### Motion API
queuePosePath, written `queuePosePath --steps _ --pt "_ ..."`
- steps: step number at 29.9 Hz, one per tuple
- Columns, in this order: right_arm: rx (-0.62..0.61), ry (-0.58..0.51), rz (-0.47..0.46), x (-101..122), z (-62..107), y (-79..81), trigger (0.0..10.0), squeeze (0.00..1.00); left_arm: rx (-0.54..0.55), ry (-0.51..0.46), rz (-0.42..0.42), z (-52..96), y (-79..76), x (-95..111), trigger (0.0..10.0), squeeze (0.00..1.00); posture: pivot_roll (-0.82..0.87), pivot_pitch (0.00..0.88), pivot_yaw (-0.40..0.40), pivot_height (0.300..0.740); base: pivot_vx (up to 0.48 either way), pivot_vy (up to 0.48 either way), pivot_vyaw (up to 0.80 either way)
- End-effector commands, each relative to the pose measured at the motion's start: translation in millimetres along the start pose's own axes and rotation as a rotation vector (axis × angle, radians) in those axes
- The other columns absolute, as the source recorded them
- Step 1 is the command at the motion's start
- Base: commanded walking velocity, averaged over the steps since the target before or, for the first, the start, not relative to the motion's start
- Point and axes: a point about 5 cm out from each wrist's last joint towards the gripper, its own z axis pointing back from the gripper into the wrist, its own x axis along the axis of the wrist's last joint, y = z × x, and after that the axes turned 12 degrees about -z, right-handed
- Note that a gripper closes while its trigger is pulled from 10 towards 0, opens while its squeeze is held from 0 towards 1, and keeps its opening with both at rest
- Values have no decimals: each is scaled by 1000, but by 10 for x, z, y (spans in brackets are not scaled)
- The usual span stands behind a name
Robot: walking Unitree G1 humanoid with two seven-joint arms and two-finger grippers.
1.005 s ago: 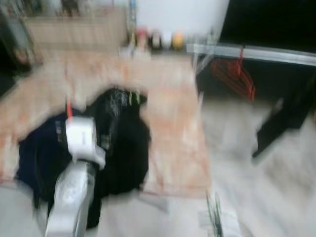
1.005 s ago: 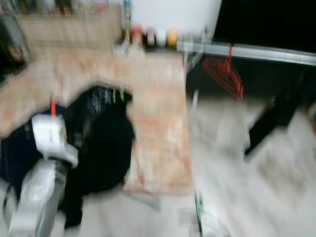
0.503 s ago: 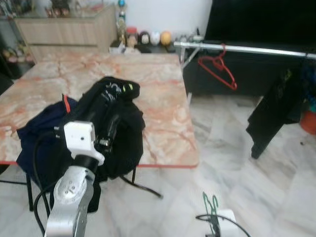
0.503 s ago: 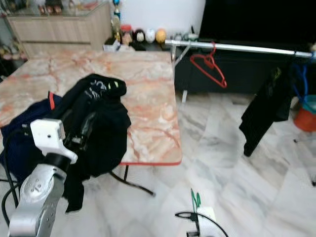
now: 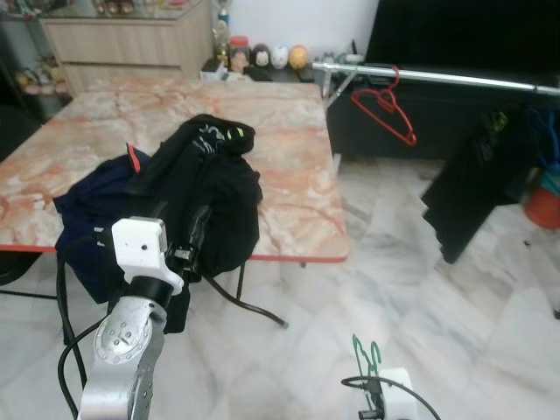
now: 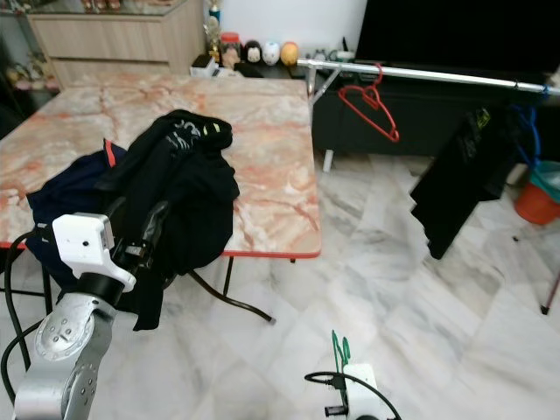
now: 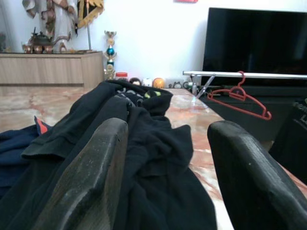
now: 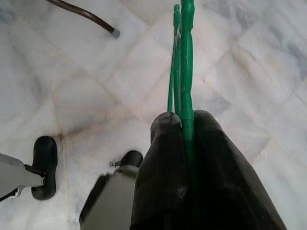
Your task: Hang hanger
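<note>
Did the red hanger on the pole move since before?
No. The red hanger hangs at the same spot near the end of the silver rail, just past the table's corner. The whole picture shifted because the camera moved.

No words or numbers can be read. The black top [image 5: 208,175] has pale and green marks near its collar (too small and blurry to read).

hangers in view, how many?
2. A red hanger hangs on the rail; a green hanger is pinched in the right gripper. The hanging black garment may hide another.
</note>
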Motion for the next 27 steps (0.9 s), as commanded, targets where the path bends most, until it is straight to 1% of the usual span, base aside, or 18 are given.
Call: queuePosePath --steps 1,12,19,21,23,24,27 --pt "-16 -9 -7 42 -7 -53 10000 0 -5 0 -8 5 -19 -3 10000 0 86 0 -50 740 -266 0 0" --pt "-8 -5 1 20 -2 -39 10000 0 -6 2 -8 32 -22 -13 10000 0 96 0 -51 740 -269 0 0" --pt "1 -12 6 38 -7 -17 10000 0 -39 21 -13 41 -44 -53 10000 0 102 0 -53 740 0 0 0" --pt "0 -16 6 56 -12 -23 10000 0 -61 42 -11 56 -60 -98 10000 0 100 0 -50 740 0 0 0" --pt "0 -28 -1 98 -22 -26 10000 0 -92 90 -14 106 -74 -206 10000 0 103 0 -53 740 0 0 0" --pt "0 -28 -1 98 -22 -26 10000 0 -92 90 -14 106 -74 -206 10000 0 103 0 -53 740 0 0 0" --pt "12 -36 4 139 -32 -22 10000 0 -122 125 -38 163 -93 -292 10000 0 108 0 -58 740 0 0 0"
